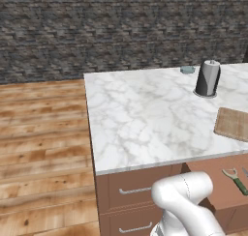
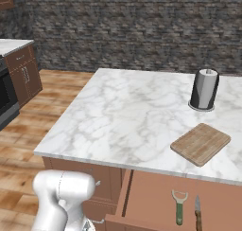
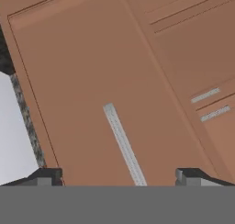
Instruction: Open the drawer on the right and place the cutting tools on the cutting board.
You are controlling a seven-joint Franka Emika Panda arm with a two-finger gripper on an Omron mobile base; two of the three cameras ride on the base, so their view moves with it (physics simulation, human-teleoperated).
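Observation:
The drawer [image 2: 151,194] stands pulled out under the counter's right side, with its brown inside showing [image 1: 218,182]. In it lie the cutting tools: a green-handled peeler [image 2: 179,206] [image 1: 236,179] and, just right of it, a small knife [image 2: 197,212] [image 1: 245,171]. The tan cutting board [image 2: 201,143] [image 1: 233,124] rests on the counter above the drawer. In the hand view my gripper [image 3: 119,175] is open. Its fingertips [image 3: 46,175] stand wide apart on either side of a silver bar handle [image 3: 123,144] on a flat reddish-brown front, and they hold nothing.
A tall grey cylinder [image 2: 204,89] [image 1: 208,78] stands on the white marble counter [image 2: 123,116] behind the board. A small blue-grey item [image 1: 187,69] sits near the far edge. Shut drawers with silver handles [image 1: 134,190] lie left of the open one. An oven [image 2: 7,97] stands far left.

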